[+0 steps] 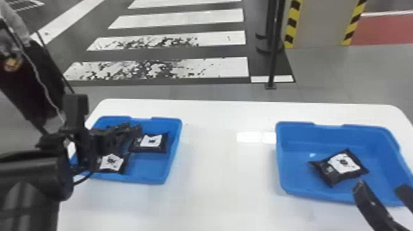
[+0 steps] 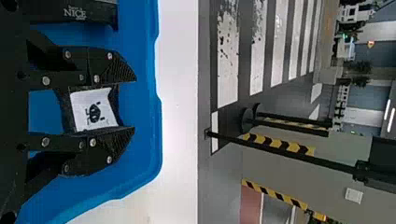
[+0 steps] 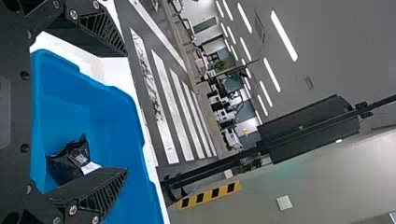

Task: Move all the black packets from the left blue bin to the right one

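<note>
Left wrist view: once left gripper (image 2: 133,104) is clenched on black packet (image 2: 95,108) at centre left, inside left bin (image 2: 144,46), lift straight up, level, without dragging neighbouring packet (image 2: 93,17) at top. Clear the blue rim (image 1: 174,152) first, then cross the open table (image 1: 227,172) at head view's centre. Mind right gripper (image 1: 380,186), spread wide by right bin (image 1: 332,136), lower right.

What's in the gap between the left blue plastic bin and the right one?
In the head view, just smooth white tabletop lies between the left bin and the right bin, with a shiny patch of light on it.
</note>
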You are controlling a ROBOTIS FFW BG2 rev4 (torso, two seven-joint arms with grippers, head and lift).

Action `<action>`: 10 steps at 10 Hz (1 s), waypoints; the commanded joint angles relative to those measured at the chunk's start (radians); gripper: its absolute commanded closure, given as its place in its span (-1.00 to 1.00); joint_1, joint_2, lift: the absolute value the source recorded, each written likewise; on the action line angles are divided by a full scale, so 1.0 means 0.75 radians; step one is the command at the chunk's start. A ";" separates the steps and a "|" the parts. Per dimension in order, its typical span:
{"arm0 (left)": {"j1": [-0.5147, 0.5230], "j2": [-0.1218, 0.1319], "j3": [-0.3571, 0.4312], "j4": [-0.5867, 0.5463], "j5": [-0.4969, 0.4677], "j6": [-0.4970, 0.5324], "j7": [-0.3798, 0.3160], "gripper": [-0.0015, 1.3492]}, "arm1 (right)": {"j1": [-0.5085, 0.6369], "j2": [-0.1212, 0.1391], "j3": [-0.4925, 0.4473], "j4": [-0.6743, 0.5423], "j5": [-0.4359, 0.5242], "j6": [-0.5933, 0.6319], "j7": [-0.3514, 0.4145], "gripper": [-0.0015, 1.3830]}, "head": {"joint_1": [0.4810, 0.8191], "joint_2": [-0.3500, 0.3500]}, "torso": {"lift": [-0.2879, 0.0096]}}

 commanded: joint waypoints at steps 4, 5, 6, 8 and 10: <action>-0.040 -0.004 0.033 0.098 -0.026 0.112 0.037 -0.80 | -0.003 0.000 0.000 0.012 -0.012 0.012 0.002 -0.77 | 0.27 0.52 | -0.07; -0.069 0.000 0.017 0.160 -0.032 0.112 0.037 -0.80 | -0.003 0.000 0.000 0.015 -0.014 0.016 0.002 -0.77 | 0.27 0.54 | -0.07; -0.109 0.004 -0.004 0.251 -0.032 0.089 0.039 -0.80 | -0.003 0.000 0.000 0.015 -0.014 0.016 0.002 -0.77 | 0.27 0.54 | -0.07; -0.190 0.008 -0.034 0.409 -0.008 0.026 0.043 -0.80 | -0.013 0.000 0.005 0.028 -0.017 0.022 0.006 -0.77 | 0.27 0.52 | -0.07; -0.226 0.006 -0.047 0.494 -0.002 0.030 0.057 -0.81 | -0.016 0.000 0.011 0.038 -0.025 0.025 0.008 -0.77 | 0.27 0.48 | -0.07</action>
